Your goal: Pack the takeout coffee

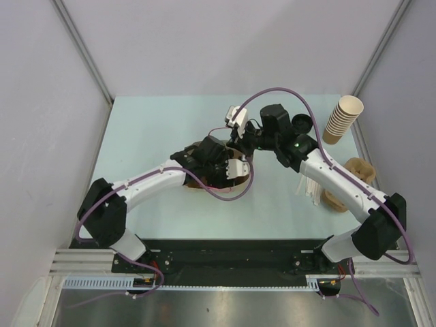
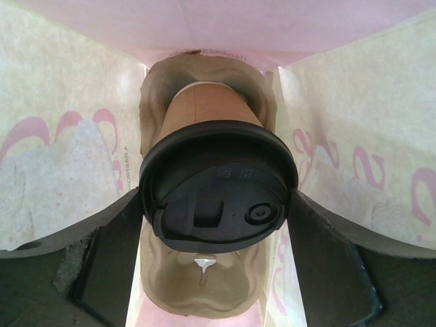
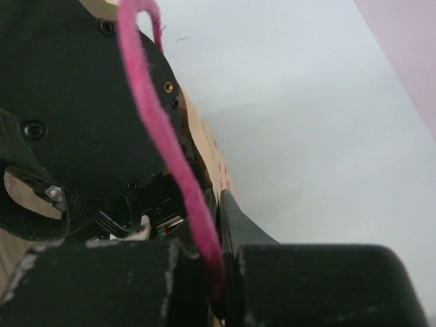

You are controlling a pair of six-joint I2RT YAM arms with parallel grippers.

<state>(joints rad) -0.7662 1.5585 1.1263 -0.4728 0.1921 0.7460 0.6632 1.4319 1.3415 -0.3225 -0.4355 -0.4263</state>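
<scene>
The takeout coffee, a tan paper cup [image 2: 204, 105] with a black lid [image 2: 218, 180], stands in a brown pulp carrier [image 2: 197, 286] inside a paper bag [image 2: 354, 136] printed with pink. My left gripper [image 2: 216, 204] is down inside the bag, and its fingers [image 2: 116, 252] press both sides of the lid. In the top view the bag [image 1: 240, 182] sits mid-table with the left gripper [image 1: 211, 160] in it; the cup is hidden there. My right gripper [image 1: 244, 144] is shut on the bag's pink cord handle. It also shows in the right wrist view [image 3: 221, 204], pinching the bag's handle.
A stack of lidless tan cups [image 1: 343, 117] lies at the back right with a loose black lid [image 1: 302, 125] beside it. Another pulp carrier [image 1: 357, 170] and white sticks [image 1: 310, 189] lie under the right arm. The bag's pink cord handle crosses the right wrist view.
</scene>
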